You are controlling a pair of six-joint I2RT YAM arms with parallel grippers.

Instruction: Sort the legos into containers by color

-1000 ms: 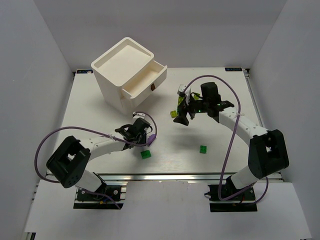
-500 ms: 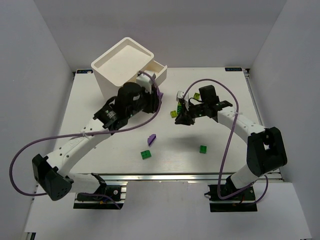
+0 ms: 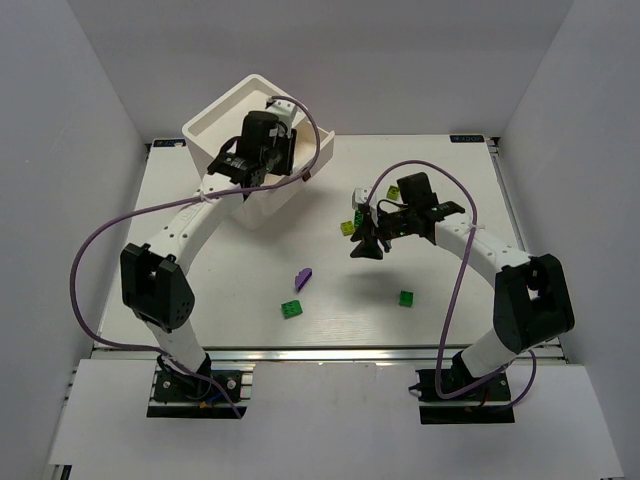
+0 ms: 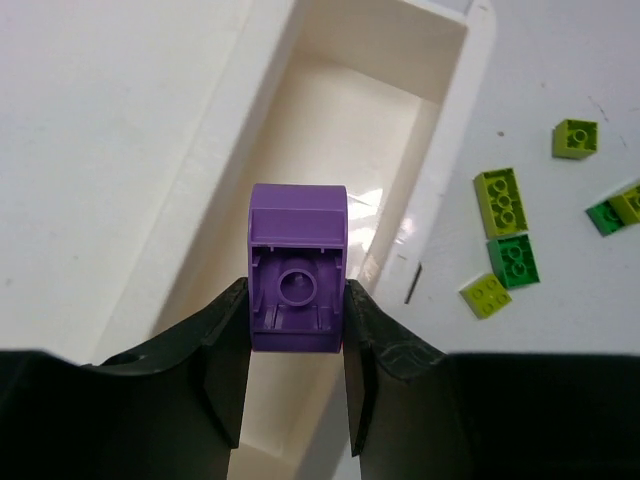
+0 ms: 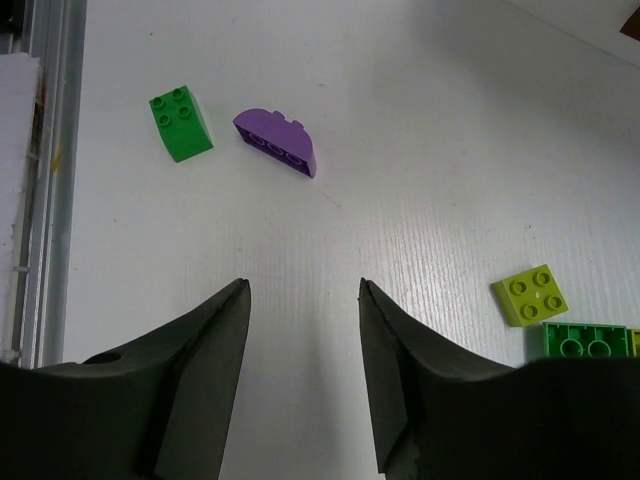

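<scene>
Seen from above, the left arm is hovering over the white drawer unit (image 3: pixel 215 128), while an arched purple brick (image 3: pixel 302 279) and a green brick (image 3: pixel 291 309) are lying loose on the table (image 3: pixel 200 260). At the left wrist, the left gripper (image 4: pixel 296 310) is pinching a purple block (image 4: pixel 297 225), hollow underside showing, above the open drawer (image 4: pixel 370 120). At the right wrist, the right gripper (image 5: pixel 303 300) is hanging with jaws spread and empty above the table, near both loose bricks.

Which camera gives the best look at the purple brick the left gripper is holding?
Left wrist: the purple brick sits centred between the fingers, hollow underside toward the camera, above the open drawer. In the top view the left gripper hides it. Right wrist doesn't show it.
</scene>
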